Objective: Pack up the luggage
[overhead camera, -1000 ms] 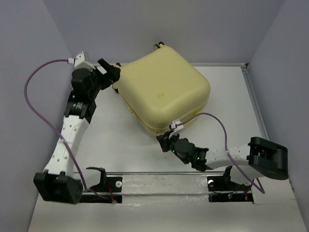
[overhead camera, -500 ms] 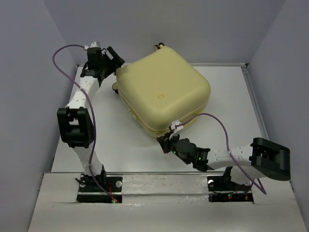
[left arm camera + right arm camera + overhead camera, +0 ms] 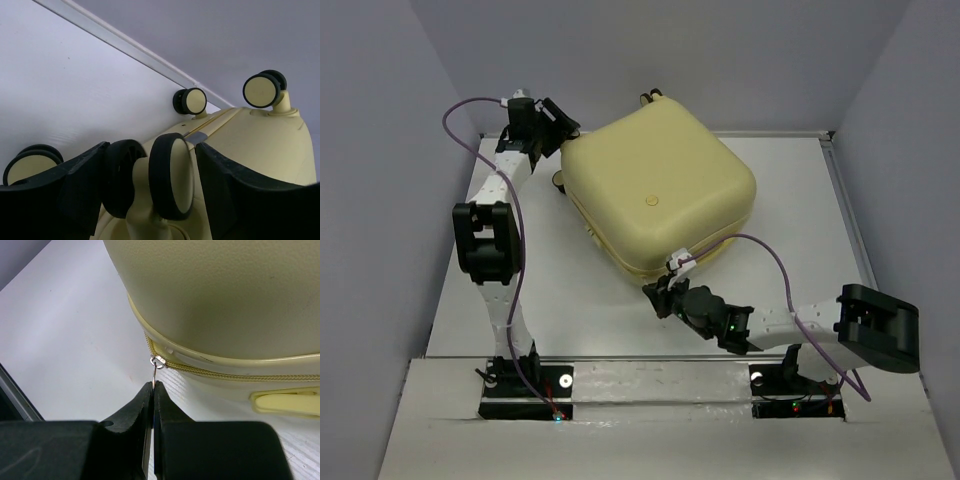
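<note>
Left gripper — luggage flat, wheels far-left

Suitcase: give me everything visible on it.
The luggage is a pale-yellow, glossy hard-shell case with rounded corners and a small round emblem on top. It lies flat, lid up, on the white table, turned diagonally. Black-rimmed yellow wheels show at its far-left end; the open left gripper straddles one twin wheel. A zipper runs along the seam; the right gripper is shut on its metal zipper pull.
</note>
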{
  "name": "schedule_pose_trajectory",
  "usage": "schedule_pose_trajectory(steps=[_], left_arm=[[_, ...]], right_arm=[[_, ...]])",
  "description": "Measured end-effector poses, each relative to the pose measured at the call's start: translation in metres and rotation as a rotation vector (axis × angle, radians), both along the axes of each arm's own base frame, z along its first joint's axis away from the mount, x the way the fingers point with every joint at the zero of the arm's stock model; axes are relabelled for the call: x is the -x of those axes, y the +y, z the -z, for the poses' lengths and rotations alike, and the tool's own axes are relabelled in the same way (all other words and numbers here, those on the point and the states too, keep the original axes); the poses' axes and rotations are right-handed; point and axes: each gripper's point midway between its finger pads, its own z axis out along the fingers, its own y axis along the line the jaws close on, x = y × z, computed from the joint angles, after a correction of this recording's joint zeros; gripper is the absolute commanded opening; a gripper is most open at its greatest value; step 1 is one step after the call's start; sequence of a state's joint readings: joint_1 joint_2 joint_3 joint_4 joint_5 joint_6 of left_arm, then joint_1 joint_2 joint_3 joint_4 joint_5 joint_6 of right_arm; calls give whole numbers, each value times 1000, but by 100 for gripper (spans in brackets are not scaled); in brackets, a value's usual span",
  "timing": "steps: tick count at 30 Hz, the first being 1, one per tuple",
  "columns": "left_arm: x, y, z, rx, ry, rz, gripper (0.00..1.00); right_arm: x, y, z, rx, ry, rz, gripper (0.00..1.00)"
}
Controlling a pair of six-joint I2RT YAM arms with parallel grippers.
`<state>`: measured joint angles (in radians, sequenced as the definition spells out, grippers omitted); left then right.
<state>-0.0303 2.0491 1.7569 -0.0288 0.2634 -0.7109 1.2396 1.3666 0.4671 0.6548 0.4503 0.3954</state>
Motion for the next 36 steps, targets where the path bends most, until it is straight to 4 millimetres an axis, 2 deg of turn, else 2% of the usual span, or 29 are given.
schedule_pose_trajectory(steps=[3, 5, 6, 8, 9, 13, 16, 18, 20, 23, 25, 28, 32, 35, 36], left_arm=[[-3, -1, -1, 21, -4, -10, 58], [-7, 3, 1, 29, -11, -27, 43], [-8, 4, 2, 44, -6, -34, 34], [-8, 4, 4, 56, -6, -36, 9], [-9, 3, 4, 65, -14, -34, 6], [-8, 4, 6, 85, -43, -35, 6], [7, 14, 7, 96, -76, -78, 6], [24, 24, 4, 106, -98, -110, 6], [53, 36, 6, 130, -111, -167, 6], [92, 64, -2, 134, -177, -281, 6], [118, 84, -3, 122, -194, -358, 6], [172, 104, -6, 102, -223, -467, 6], [222, 104, -24, 108, -282, -498, 6], [243, 105, -31, 112, -317, -510, 6], [248, 107, -30, 104, -317, -526, 6]], right_arm=[[0, 1, 0, 1, 0, -2, 7], [1, 1, 1, 5, 2, -8, 7], [2, 2, 1, 6, 2, -13, 7], [2, 3, 1, 15, 3, -17, 7], [2, 4, 1, 19, 4, -19, 7], [2, 4, 1, 28, 9, -23, 7], [4, 1, 0, 35, 24, -39, 7], [3, -5, 3, 53, 45, -57, 7], [1, -13, 11, 80, 92, -83, 7], [1, -22, 12, 92, 136, -136, 7], [-4, -35, 11, 90, 177, -154, 7], [-17, -62, 11, 116, 207, -108, 7], [-15, -81, 8, 106, 207, -85, 7], [-7, -75, 16, 61, 205, -69, 7], [2, -66, 24, 67, 203, -73, 7]])
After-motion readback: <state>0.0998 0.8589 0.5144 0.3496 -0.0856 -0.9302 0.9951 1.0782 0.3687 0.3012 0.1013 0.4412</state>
